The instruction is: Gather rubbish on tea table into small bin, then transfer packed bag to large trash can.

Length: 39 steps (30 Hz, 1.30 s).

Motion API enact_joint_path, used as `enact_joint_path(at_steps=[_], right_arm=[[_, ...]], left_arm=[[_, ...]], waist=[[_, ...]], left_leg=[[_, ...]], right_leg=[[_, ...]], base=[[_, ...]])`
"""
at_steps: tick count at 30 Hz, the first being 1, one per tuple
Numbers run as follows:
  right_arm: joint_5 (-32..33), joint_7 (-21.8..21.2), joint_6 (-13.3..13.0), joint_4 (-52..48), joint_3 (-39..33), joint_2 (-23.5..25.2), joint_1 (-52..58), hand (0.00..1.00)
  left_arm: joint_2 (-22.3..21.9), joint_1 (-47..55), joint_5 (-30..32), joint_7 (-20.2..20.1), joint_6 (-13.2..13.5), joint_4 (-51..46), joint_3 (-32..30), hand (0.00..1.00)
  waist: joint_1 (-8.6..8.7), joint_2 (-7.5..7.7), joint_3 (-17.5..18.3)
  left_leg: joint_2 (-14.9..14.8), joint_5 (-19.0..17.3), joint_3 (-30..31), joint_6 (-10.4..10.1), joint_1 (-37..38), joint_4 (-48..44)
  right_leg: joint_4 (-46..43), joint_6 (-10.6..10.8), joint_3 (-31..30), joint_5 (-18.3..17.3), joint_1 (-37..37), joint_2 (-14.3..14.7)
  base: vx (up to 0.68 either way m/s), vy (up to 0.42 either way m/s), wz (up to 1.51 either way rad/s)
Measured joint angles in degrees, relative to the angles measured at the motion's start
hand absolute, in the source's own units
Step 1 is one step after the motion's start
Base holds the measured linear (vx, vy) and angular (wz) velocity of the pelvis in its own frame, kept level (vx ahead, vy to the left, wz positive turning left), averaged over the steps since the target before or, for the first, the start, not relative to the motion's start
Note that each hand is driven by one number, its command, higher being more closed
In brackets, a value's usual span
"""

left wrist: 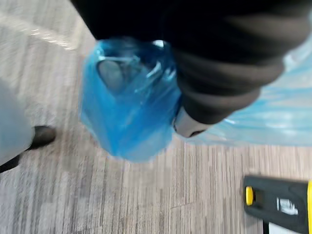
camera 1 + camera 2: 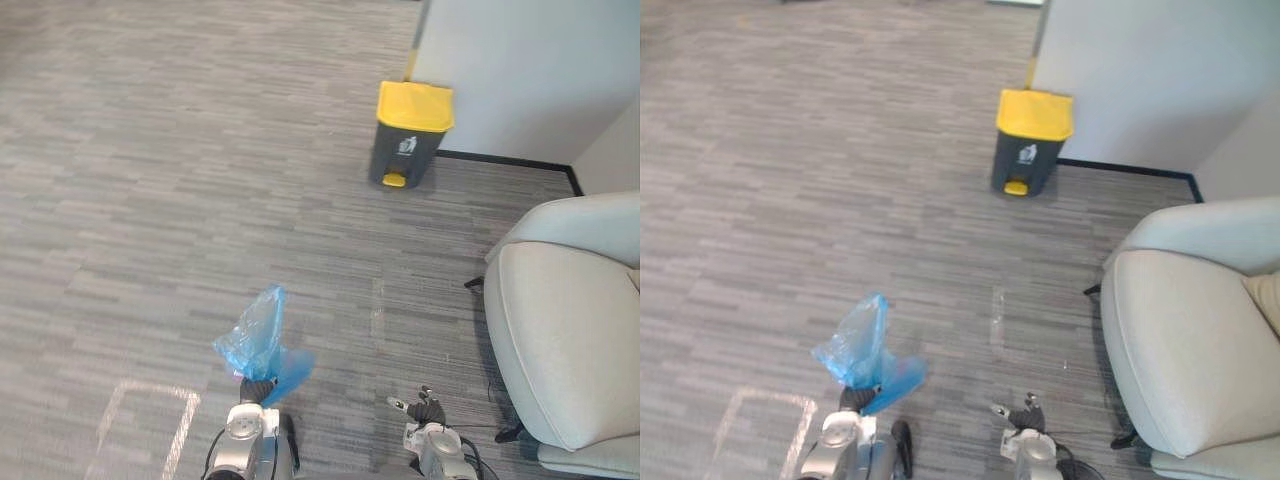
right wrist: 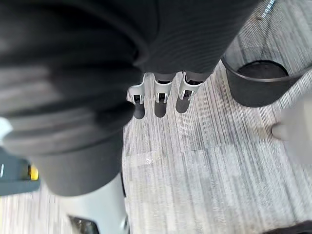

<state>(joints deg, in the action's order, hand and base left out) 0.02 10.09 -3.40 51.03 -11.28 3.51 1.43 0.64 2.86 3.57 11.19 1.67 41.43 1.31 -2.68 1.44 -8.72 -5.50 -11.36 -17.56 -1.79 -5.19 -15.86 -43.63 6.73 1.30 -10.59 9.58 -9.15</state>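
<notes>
Tape outline [image 2: 160, 388] on the grey carpet [image 2: 150, 200], far left. Next to it the left hand [image 2: 258, 383] is raised and closed around the neck of a blue bag [image 2: 256, 335]. The bag's loose top sticks up above the hand, and in the left wrist view its full body [image 1: 126, 117] hangs clear of the floor. The right hand [image 2: 425, 408] is low and apart from the bag, with its fingers [image 3: 161, 97] straight, relaxed and holding nothing. A small bin [image 3: 258, 85], black, stands on the carpet past those fingers. The grey trash can [image 2: 410, 135] with a closed yellow lid stands far ahead by the wall, well apart from the bag. A pale armchair [image 2: 570, 330] is at far right.
</notes>
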Motion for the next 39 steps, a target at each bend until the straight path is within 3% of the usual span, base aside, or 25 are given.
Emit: enact_joint_path(at_steps=[2,5,7,8,9,11,12,15,17,18,21,22,23,24,25,27,29,31,33,35,37,39], right_arm=[[-0.03,0.05,0.05,-0.23,0.17,-0.09,0.24,0.00],[-0.03,0.05,0.02,0.20,0.00,-0.25,-0.57,0.00],[-0.02,0.03,-0.07,1.47,-0.17,-0.73,-1.68,0.00],[0.01,0.03,-0.04,2.41,-0.24,-1.09,-1.78,0.00],[-0.03,0.03,-0.06,3.01,-0.68,-2.00,-2.44,0.00],[-0.03,0.12,0.00,3.90,-2.89,-2.64,-3.81,0.00],[-0.03,0.09,0.01,3.88,-3.32,-2.62,-3.57,0.00],[-0.03,0.09,0.19,3.48,-2.23,-2.01,-1.81,0.00],[-0.01,0.05,0.21,3.41,-1.30,-1.82,-1.90,0.00],[0.00,0.07,0.32,3.38,-1.28,-1.53,-1.99,0.00],[0.02,0.08,0.85,3.16,-1.77,-1.21,-1.78,0.00],[0.03,0.13,0.98,3.13,-2.08,-1.29,-1.57,0.00],[0.03,0.20,1.02,3.12,-2.12,-1.38,-1.41,0.00],[0.02,0.48,1.09,3.30,-2.25,-1.82,-0.88,0.00],[0.05,0.70,1.31,4.14,-2.27,-1.41,-0.40,0.00],[0.00,0.74,1.31,4.05,-2.22,-0.74,0.18,0.00],[-0.03,0.76,1.37,3.93,-2.09,-0.77,0.56,0.00],[-0.03,0.69,1.05,3.41,-2.03,-0.75,0.19,0.00],[-0.03,0.70,1.05,2.29,-2.03,-0.73,-0.02,0.00],[-0.04,0.67,0.74,1.38,-2.04,-0.73,-0.09,0.00],[-0.04,0.69,0.52,1.39,-2.06,-0.76,-0.49,0.00],[-0.02,0.68,0.44,0.94,-2.16,-1.14,-0.71,0.00]], left_arm=[[0.49,-0.11,-0.40,0.12,-0.20,0.11,0.16,1.00],[0.54,-0.67,-0.43,0.16,-0.30,0.98,0.15,1.00],[0.82,-1.15,-0.43,0.15,-0.34,2.54,0.08,1.00],[1.36,-1.21,-0.42,0.07,-0.34,2.93,0.11,1.00],[1.19,-1.86,-0.41,0.01,-0.46,4.38,0.23,1.00],[0.38,-1.94,-0.43,-0.13,-0.49,4.30,0.35,1.00],[0.09,-1.91,-0.42,-0.13,-0.50,4.27,0.37,1.00],[-0.92,-0.63,-0.44,-0.20,-0.51,1.53,0.17,1.00],[-2.17,0.78,-0.97,-0.34,-0.27,-0.88,0.26,1.00],[-2.27,1.27,-1.45,-0.33,-0.28,-1.56,0.26,1.00],[-2.56,1.35,-1.56,-0.29,-0.36,-1.67,-0.96,1.00],[-2.61,1.32,-1.52,-0.28,-0.34,-1.68,-1.03,1.00],[-2.72,1.31,-1.46,-0.28,-0.34,-1.63,-1.02,1.00],[-2.85,1.27,-1.38,-0.30,-0.34,-1.17,-0.73,1.00],[-2.42,1.41,-1.36,-0.31,-0.34,-0.41,-0.24,1.00],[-1.47,0.13,-1.13,-0.26,-0.40,0.86,-0.13,1.00],[-1.33,-0.01,-0.97,-0.19,-0.74,1.05,-0.15,1.00],[-0.90,0.11,-0.96,-0.13,-1.13,1.08,0.89,1.00],[-0.51,-0.12,-0.95,-0.04,-1.57,1.17,1.88,1.00],[-0.44,-0.09,-0.96,-0.04,-1.65,1.36,1.95,1.00],[-0.22,-0.40,-0.98,-0.01,-1.65,1.69,1.84,1.00],[-0.48,-0.58,-0.99,-0.02,-1.65,2.10,1.84,1.00]], waist=[[0.80,-0.23,-0.21],[2.45,0.45,-0.07],[2.92,0.28,-0.14],[3.23,1.20,0.04],[3.36,-0.83,-0.10],[3.06,-1.97,-0.20],[3.29,-2.40,-0.22],[2.78,-2.57,-0.45],[2.14,-2.43,-0.64],[1.85,-2.08,-0.82],[0.56,-1.73,-1.02],[0.26,-1.67,-1.01],[0.25,-1.62,-1.05],[0.30,-1.97,-0.84],[-0.23,-0.59,0.20],[0.58,0.92,1.04],[0.00,0.72,0.94],[0.40,0.27,0.62],[1.35,0.04,0.17],[2.33,0.05,0.03],[2.37,0.26,-0.16],[2.80,-0.40,-0.54]], left_leg=[[0.03,-0.71,-0.07,-0.16,3.33,2.17],[-0.11,-2.11,0.04,-0.81,8.26,4.87],[-0.55,-2.96,-0.06,-2.61,11.45,6.37],[0.04,-3.66,0.89,-3.74,13.56,7.27],[-1.19,-3.83,2.53,-4.21,14.93,7.93],[-2.10,-2.03,4.91,-4.76,15.52,5.97],[-2.90,-1.97,5.94,-4.74,14.99,2.75],[-7.15,1.67,9.23,-7.51,4.88,-26.43],[-8.67,-0.97,7.68,-5.52,-0.84,-37.15],[-8.95,-1.92,6.65,-4.39,-3.07,-37.42],[-7.73,-4.13,3.95,-2.72,-8.47,-25.25],[-5.87,-3.11,4.50,-2.66,-8.91,-15.64],[-4.65,-1.39,5.14,-2.69,-8.95,-9.84],[-2.57,5.80,7.68,-3.46,-8.42,-1.76],[-0.37,7.38,6.86,-2.73,-6.90,-0.21],[1.92,4.47,5.88,-0.82,-6.77,-1.08],[2.08,2.27,2.88,0.81,-3.87,-2.18],[2.76,0.61,1.46,1.88,2.04,0.44],[3.40,0.01,1.68,2.17,6.75,2.68],[3.22,-0.68,2.52,1.94,10.89,5.20],[3.00,-0.92,2.67,1.78,13.68,7.19],[1.80,-2.63,3.37,-0.10,15.51,7.91]], right_leg=[[-3.19,-1.23,3.60,-2.89,4.10,0.06],[5.65,-3.36,10.97,-4.03,8.85,0.84],[17.21,-5.52,12.26,0.43,10.55,2.77],[23.51,-7.41,12.42,8.21,10.04,3.35],[22.88,-9.11,13.41,8.29,8.59,4.75],[19.74,-9.96,13.62,3.63,8.33,5.36],[19.20,-10.00,13.99,2.18,7.19,5.74],[24.23,-10.56,13.77,0.35,-1.82,8.02],[28.93,-11.22,11.25,-0.64,-7.75,9.27],[29.92,-11.58,10.27,-1.53,-9.21,9.38],[31.44,-10.09,6.25,-2.57,-12.95,8.64],[31.92,-8.77,5.21,-3.26,-14.02,7.82],[32.03,-7.83,4.61,-3.81,-14.66,7.23],[32.22,-5.90,3.14,-5.11,-15.46,6.50],[32.92,-4.88,1.08,-5.76,-16.14,5.02],[31.99,-4.02,0.18,-5.24,-16.15,2.54],[22.60,-2.89,-2.16,-4.79,-13.34,1.45],[0.20,5.41,-2.73,-0.43,-4.20,0.10],[-12.60,4.01,-0.89,-0.65,1.55,-0.31],[-14.94,1.09,2.87,-2.27,5.98,0.00],[-8.87,-1.82,6.01,-4.01,8.73,0.25],[0.86,-2.77,8.20,-3.82,9.96,1.29]], base=[[0.28,0.049,-0.05],[0.39,-0.067,0.19],[0.41,-0.135,0.13],[0.55,-0.143,0.11],[0.67,-0.169,0.01],[0.56,-0.184,-0.06],[0.47,-0.210,0.11],[0.44,-0.139,-0.07],[0.39,0.008,-0.53],[0.39,0.070,-0.57],[0.33,0.138,-0.68],[0.36,0.211,-0.55],[0.37,0.268,-0.52],[0.40,0.300,-0.57],[0.42,0.288,-0.41],[0.45,0.235,-0.21],[0.41,0.218,-0.52],[0.38,0.192,-0.36],[0.33,0.100,0.14],[0.33,0.004,0.23],[0.32,-0.082,0.25],[0.40,-0.199,0.23]])
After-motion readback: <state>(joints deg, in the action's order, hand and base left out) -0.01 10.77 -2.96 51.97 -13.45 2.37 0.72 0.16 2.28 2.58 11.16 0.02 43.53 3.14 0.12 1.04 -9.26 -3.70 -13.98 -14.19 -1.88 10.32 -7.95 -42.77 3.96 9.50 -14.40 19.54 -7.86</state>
